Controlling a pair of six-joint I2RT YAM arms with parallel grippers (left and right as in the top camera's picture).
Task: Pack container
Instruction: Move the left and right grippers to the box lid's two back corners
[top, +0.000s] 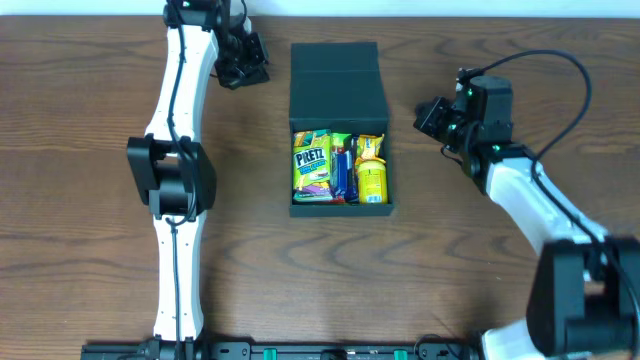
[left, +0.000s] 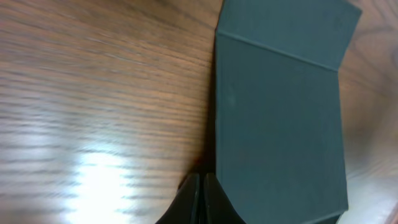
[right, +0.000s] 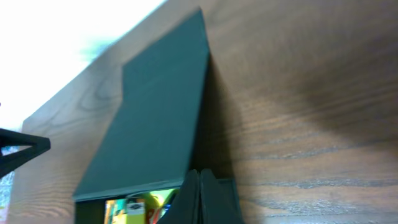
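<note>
Container (top: 340, 209) holds snack packets (top: 338, 168), lid flap (top: 337, 85) lying open for access | left gripper (top: 255, 68), right gripper (top: 427, 116): closed, empty, flanking flap.

Overhead looks straight down, well above me. Both wrist cameras, close behind my fingertips (left: 186, 208), share the container (left: 280, 124) lid ahead.

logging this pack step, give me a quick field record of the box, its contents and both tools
box: dark teal matte rectangular cardboard box on brown wooden table
lid: hinged flap lid open, folded back
contents: green-yellow Pretz packet, blue packet, yellow packet, side by side
left tool: shut, empty, near the lid's edge
right tool: shut, empty, beside the box
</note>
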